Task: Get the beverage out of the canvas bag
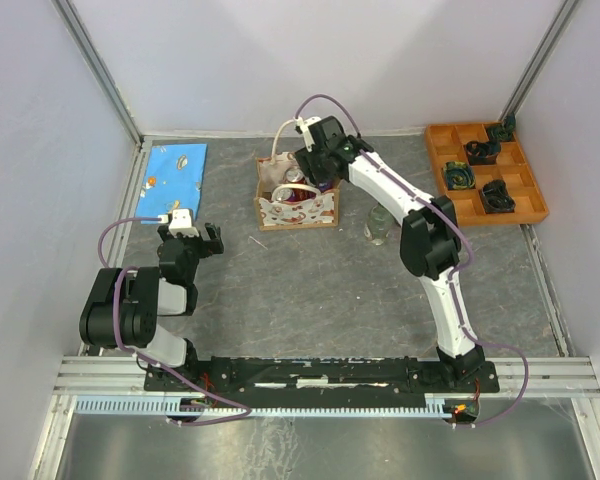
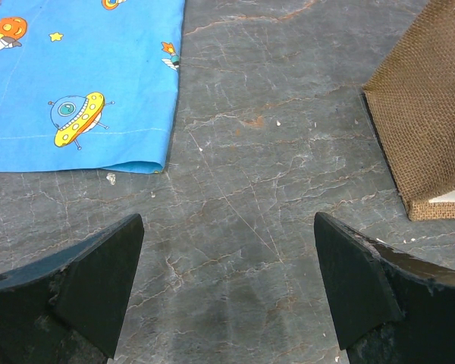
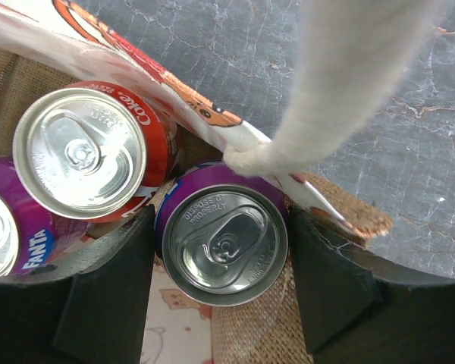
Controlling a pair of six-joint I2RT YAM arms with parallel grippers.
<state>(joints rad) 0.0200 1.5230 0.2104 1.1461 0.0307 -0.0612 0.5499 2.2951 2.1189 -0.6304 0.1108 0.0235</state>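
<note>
The canvas bag (image 1: 298, 208) stands upright at the table's middle back, with several cans inside. My right gripper (image 1: 307, 176) reaches down into it from above. In the right wrist view my right gripper (image 3: 221, 262) is shut on a purple can (image 3: 224, 243), with one finger against each side of it. The can stands in the bag's corner. A red Coke can (image 3: 83, 148) and a purple Fanta can (image 3: 15, 231) stand beside it. A cream handle (image 3: 349, 83) crosses above. My left gripper (image 2: 227, 258) is open and empty over bare table, left of the bag (image 2: 432, 114).
A blue patterned cloth (image 1: 175, 170) lies at the back left and also shows in the left wrist view (image 2: 76, 76). An orange compartment tray (image 1: 485, 170) with dark parts sits at the back right. A clear glass object (image 1: 378, 225) stands right of the bag.
</note>
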